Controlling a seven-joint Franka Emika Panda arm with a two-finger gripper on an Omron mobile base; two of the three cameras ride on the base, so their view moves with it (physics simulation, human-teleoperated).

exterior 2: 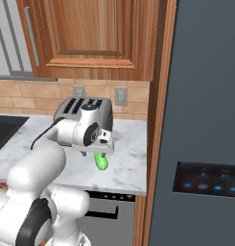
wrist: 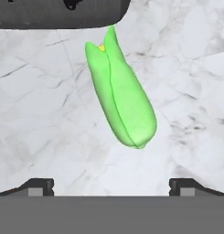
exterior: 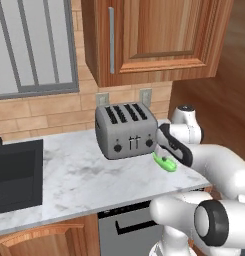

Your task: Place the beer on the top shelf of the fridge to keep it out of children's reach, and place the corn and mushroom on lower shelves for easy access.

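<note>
The corn (wrist: 120, 96) is a bright green husked ear lying flat on the marble counter (wrist: 40, 114), just in front of the toaster. My gripper (wrist: 111, 185) hangs straight above it, open, with a fingertip on either side and nothing between them. From the base views the hand (exterior 2: 100, 143) hovers close over the corn (exterior 2: 101, 162) (exterior: 165, 163). The fridge (exterior 2: 205, 96) stands at the right with its dark door shut, so the top shelf and lower shelves are hidden. The beer and the mushroom are out of view.
A grey toaster (exterior: 125, 130) stands right behind the corn. A dark sink (exterior: 16, 175) lies at the counter's left. Wooden wall cabinets (exterior: 154, 35) hang overhead. A wooden panel (exterior 2: 157, 144) separates counter and fridge, whose lit control panel (exterior 2: 207, 180) faces me.
</note>
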